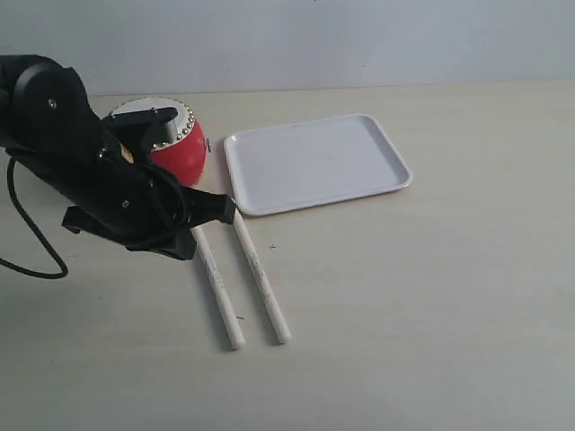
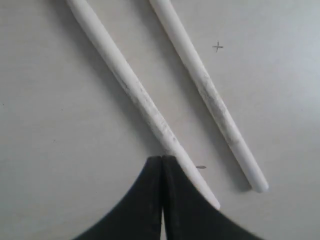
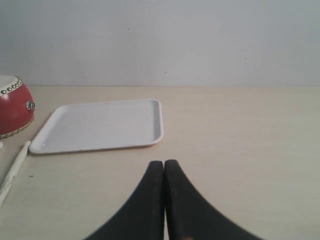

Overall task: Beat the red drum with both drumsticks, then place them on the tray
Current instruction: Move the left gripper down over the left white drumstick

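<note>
While the white tray [image 1: 314, 166] sits flat toward the back of the worktop [image 1: 431, 314], both drumsticks [image 1: 218, 292] lie outside it, down on the wood-coloured surface. From where I stand there is one tray, one red drum [image 1: 184, 154] and two pale sticks. The sticks lie side by side, nearly parallel and a little apart. Their far ends point toward the near-left corner of the tray, and their near ends reach toward the front edge. The drum stands upright just left of the tray, close to it, with its cream skin and ring of studs partly hidden behind the black left arm [image 1: 81, 162].

The left fingers [image 2: 147, 200] are pressed together with nothing between them. Their tips hang over the far end of the stick nearer the drum; whether they touch it I cannot tell. The right fingers [image 3: 147, 200] are likewise closed on nothing, held out over open worktop, well short of the tray.

The worktop is a smooth pale beige with a small pencilled cross [image 1: 272, 246] beside the sticks. One black cable [image 1: 36, 256] loops across it at the left. Behind it rises a plain, light grey wall [image 1: 359, 40].
</note>
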